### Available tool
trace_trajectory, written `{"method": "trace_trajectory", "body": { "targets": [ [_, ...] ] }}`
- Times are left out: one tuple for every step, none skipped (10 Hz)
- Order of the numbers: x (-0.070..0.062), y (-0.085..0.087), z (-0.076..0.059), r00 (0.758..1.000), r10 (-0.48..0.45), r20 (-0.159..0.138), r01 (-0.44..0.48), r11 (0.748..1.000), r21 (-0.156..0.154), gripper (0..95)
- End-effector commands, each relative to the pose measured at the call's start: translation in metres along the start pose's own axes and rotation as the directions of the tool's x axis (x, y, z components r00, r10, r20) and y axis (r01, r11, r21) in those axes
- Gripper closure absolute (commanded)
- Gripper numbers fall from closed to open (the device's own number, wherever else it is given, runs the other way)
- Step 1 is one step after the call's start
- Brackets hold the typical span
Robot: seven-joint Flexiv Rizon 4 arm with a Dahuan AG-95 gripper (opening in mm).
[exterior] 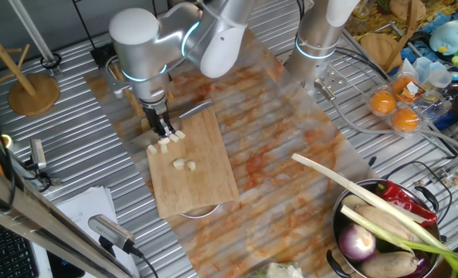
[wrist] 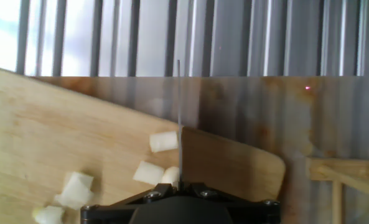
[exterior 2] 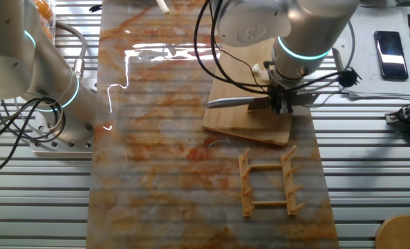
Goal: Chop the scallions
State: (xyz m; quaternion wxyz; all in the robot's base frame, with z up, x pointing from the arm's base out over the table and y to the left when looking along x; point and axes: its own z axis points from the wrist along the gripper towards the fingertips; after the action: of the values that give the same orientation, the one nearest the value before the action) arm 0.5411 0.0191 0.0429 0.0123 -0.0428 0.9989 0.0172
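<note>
Ribbed metal table, stained mat, bamboo cutting board [exterior: 201,181]. Gripper [exterior: 163,127] clamped on knife [exterior 2: 236,102], blade edge-on among the scallions [wrist: 163,142] near board's end edge. Risk: chunks rolling off that edge; blade striking mat beyond.

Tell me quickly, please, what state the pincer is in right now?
Pincer: closed on a knife, blade edge-down over the cutting board among the scallion chunks.
</note>
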Motion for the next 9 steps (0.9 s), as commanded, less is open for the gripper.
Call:
{"method": "trace_trajectory", "body": {
  "targets": [
    [-0.001, 0.005, 0.001, 1.000, 0.002, 0.004, -0.002, 1.000, -0.003, 95.0],
    [-0.001, 0.010, 0.002, 1.000, 0.002, 0.005, -0.002, 1.000, -0.005, 95.0],
    [-0.001, 0.014, 0.002, 1.000, -0.002, 0.007, 0.002, 1.000, -0.008, 95.0],
    [-0.001, 0.021, 0.002, 1.000, -0.005, 0.006, 0.005, 1.000, -0.011, 95.0],
    [0.000, 0.028, 0.003, 1.000, -0.003, 0.006, 0.003, 1.000, -0.011, 95.0],
    [0.000, 0.035, 0.004, 1.000, -0.003, 0.006, 0.003, 1.000, -0.009, 95.0],
    [0.000, 0.039, 0.003, 1.000, -0.002, 0.007, 0.002, 1.000, -0.014, 95.0],
    [0.001, 0.047, 0.001, 1.000, -0.002, 0.007, 0.002, 1.000, -0.011, 95.0],
    [0.001, 0.052, -0.002, 1.000, -0.004, 0.009, 0.004, 1.000, -0.013, 95.0]
  ]
}}
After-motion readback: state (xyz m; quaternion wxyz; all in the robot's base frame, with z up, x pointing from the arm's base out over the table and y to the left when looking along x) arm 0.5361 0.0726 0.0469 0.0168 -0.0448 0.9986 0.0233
